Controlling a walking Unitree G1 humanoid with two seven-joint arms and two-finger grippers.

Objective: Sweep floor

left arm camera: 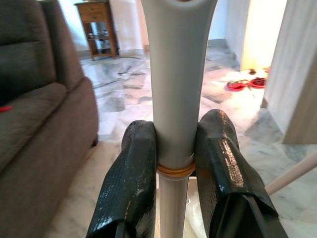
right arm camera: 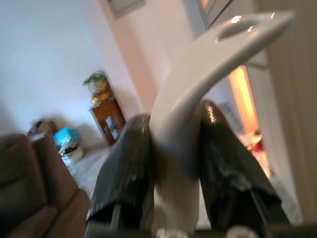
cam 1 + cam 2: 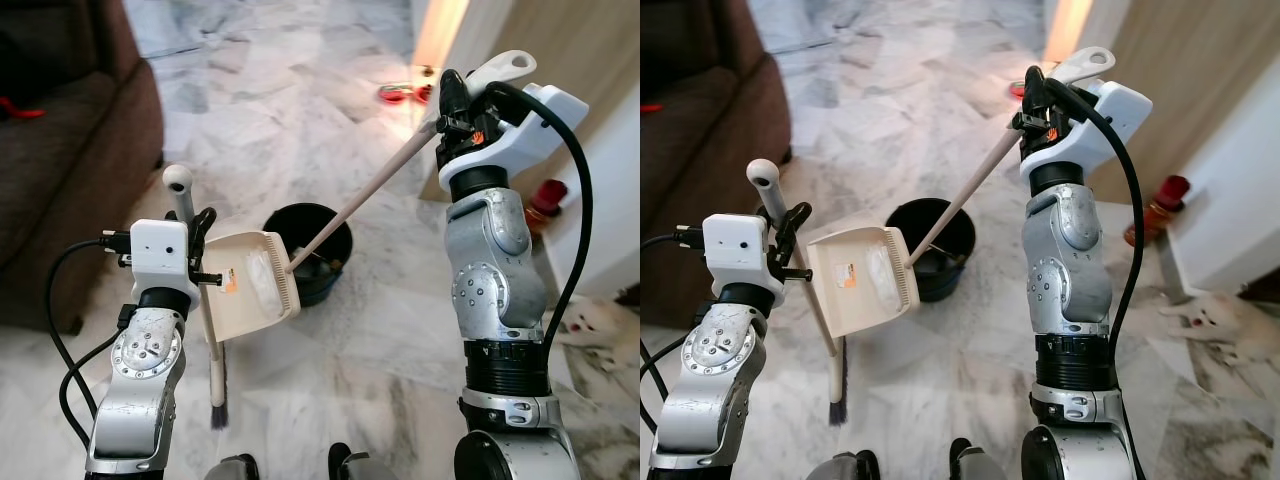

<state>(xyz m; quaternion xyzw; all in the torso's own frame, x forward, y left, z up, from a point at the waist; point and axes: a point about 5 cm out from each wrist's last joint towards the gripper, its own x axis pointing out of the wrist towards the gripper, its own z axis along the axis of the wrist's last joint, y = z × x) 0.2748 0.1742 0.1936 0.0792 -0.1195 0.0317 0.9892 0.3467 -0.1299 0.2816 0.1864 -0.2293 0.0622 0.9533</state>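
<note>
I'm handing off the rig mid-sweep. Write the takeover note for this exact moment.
Left gripper: shut on the broom handle, dustpan tilted beside the black bin.
Right gripper: shut on the dustpan handle, raised high; the handle's lower end joins the dustpan beside the bin.
Done: both tools in hand.
Left: whether the pan is emptied cannot be told; check, then resume sweeping the marble floor.

Open marble floor (image 3: 300,90) ahead; sofa (image 3: 70,150) blocks left; black bucket (image 3: 320,235) centre; wall (image 3: 1230,150) and red bottle (image 3: 1155,210) crowd right.

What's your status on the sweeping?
Left gripper shut on cream plastic broom handle. Right gripper shut on cream long-handled dustpan. Black round bin below.
</note>
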